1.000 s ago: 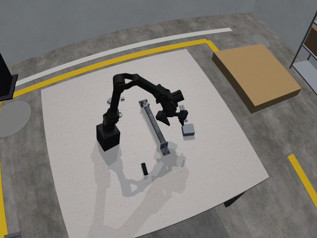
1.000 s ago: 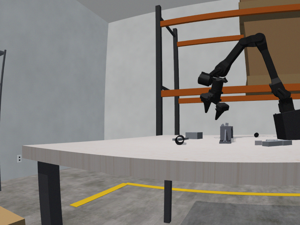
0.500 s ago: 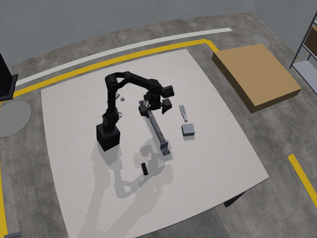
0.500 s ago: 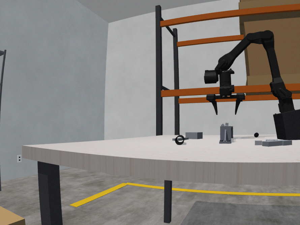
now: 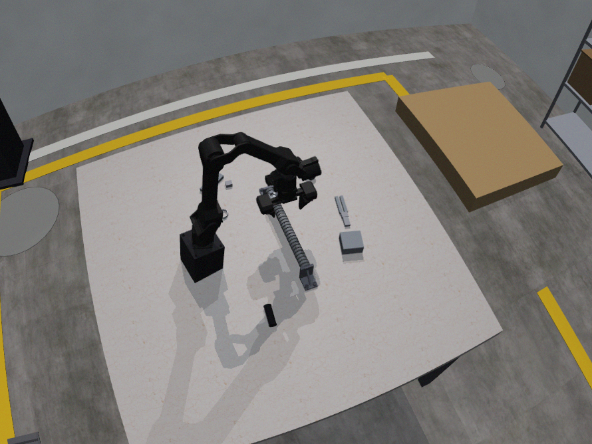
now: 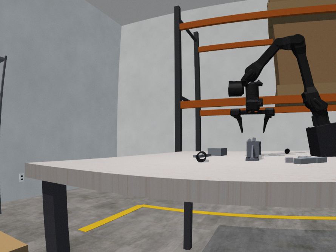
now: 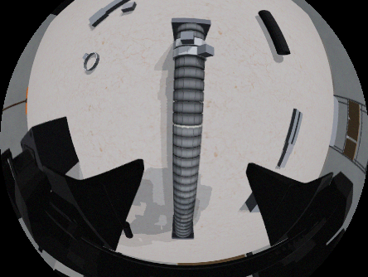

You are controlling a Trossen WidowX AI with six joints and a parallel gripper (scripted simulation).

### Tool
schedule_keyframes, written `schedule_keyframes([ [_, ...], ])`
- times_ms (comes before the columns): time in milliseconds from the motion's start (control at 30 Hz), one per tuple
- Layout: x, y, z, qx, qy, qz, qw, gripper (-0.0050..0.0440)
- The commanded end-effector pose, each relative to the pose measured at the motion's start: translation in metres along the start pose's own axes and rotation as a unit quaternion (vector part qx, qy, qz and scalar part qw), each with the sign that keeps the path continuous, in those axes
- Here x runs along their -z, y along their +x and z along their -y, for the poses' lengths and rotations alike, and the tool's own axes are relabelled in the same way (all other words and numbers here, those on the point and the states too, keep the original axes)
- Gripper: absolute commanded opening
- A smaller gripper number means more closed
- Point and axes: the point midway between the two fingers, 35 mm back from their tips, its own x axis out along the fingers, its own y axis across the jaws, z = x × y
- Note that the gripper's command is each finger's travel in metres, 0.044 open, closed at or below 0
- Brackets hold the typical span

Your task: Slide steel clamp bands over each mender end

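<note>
Above the far end of the hose (image 5: 291, 229), the gripper (image 6: 252, 131) hangs point-down with its jaws spread wide and nothing between them, well clear of the table (image 6: 151, 173). From the side its two dark fingers (image 6: 240, 123) taper to tips that stop short of the grey stand (image 6: 253, 150) beneath them. The ribbed grey hose lies straight across the pale table top, its near end seated in a grey bracket (image 5: 308, 278) and its far end hidden under the wrist in the overhead view. Seen from the wrist, the hose runs up the middle of the picture between the two fingers, with one thin bright band (image 7: 186, 125) crossing it about halfway along and two steel clamp bands side by side near its far end by a grey mount (image 7: 191, 23). A grey block (image 5: 351, 241) and a slim grey tool (image 5: 342, 209) lie beside the hose, and a short black cylinder (image 5: 271, 315) lies apart from it, nearer the table's front.
</note>
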Motion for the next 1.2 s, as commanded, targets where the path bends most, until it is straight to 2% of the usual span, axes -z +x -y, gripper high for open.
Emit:
schedule_keyframes([
  [0,-0.019,0.033,-0.008,-0.013,-0.003,-0.003,1.0,0.044],
  [100,-0.026,0.042,-0.008,-0.01,-0.008,-0.003,1.0,0.044],
  [467,-0.026,0.044,-0.008,-0.01,-0.008,-0.003,1.0,0.044],
  [600,-0.026,0.079,-0.008,-0.01,-0.008,-0.003,1.0,0.044],
  [667,-0.026,0.087,-0.009,-0.01,-0.008,-0.003,1.0,0.044],
  [1033,-0.026,0.087,-0.009,-0.01,-0.008,-0.003,1.0,0.044],
  [1167,-0.026,0.087,-0.009,-0.01,-0.008,-0.003,1.0,0.0344],
])
